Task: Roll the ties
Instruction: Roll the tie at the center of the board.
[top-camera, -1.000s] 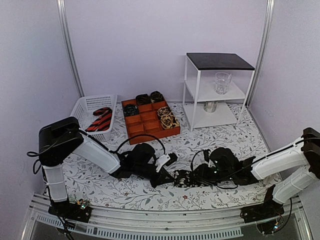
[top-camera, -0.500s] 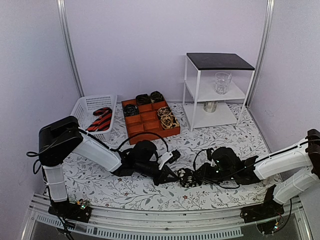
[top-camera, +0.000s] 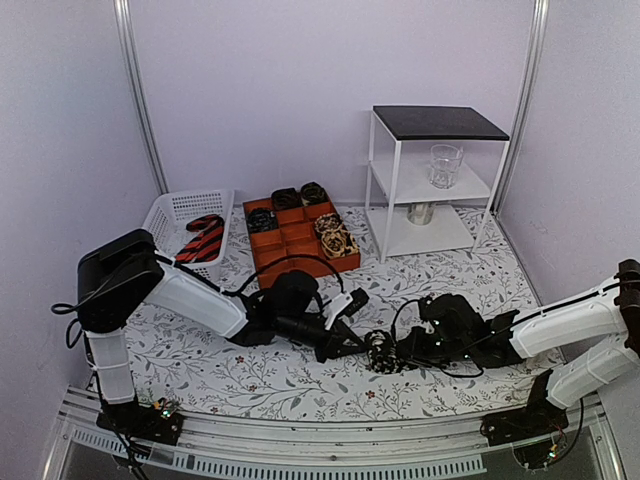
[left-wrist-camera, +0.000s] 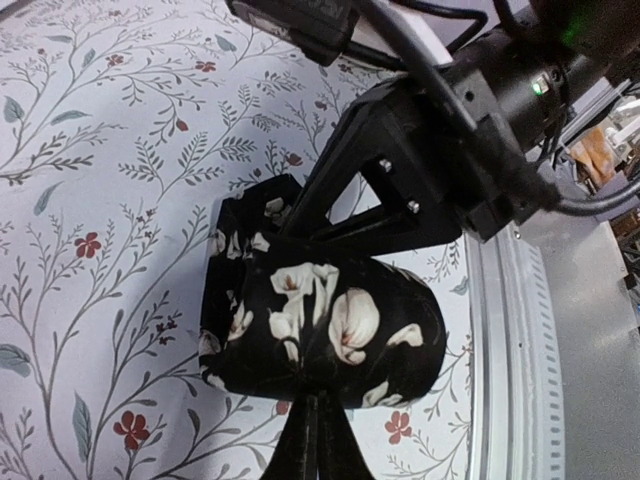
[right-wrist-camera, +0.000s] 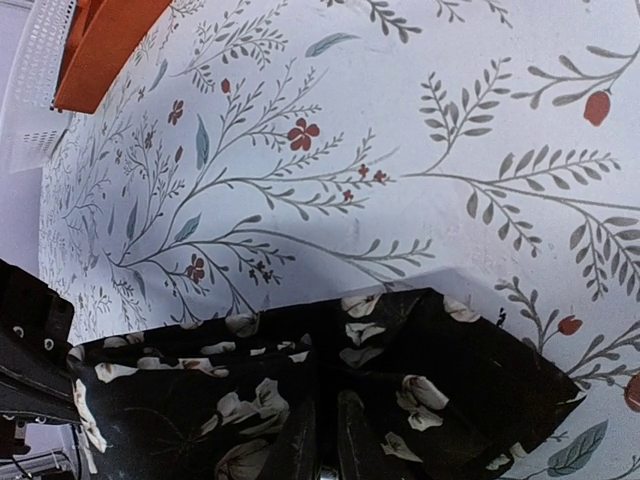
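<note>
From above I see the flowered tie (top-camera: 381, 354) coiled on the table (top-camera: 200, 372), near its middle; left wrist camera: left gripper (left-wrist-camera: 312, 415) pinched tight on its fabric; right wrist camera: right gripper (right-wrist-camera: 325, 425) nearly closed, nipping a fold.

Black tie (left-wrist-camera: 330, 330), white floral print

Right gripper (right-wrist-camera: 326, 425): 2 fingers nearly together at bottom edge, pinching a fold of the black tie (right-wrist-camera: 460, 395) with pale flowers, bunched on the floral tablecloth (right-wrist-camera: 430, 130). Orange tray (right-wrist-camera: 105, 45) corner and white basket (right-wrist-camera: 35, 95) at top left, well apart from the tie.
</note>
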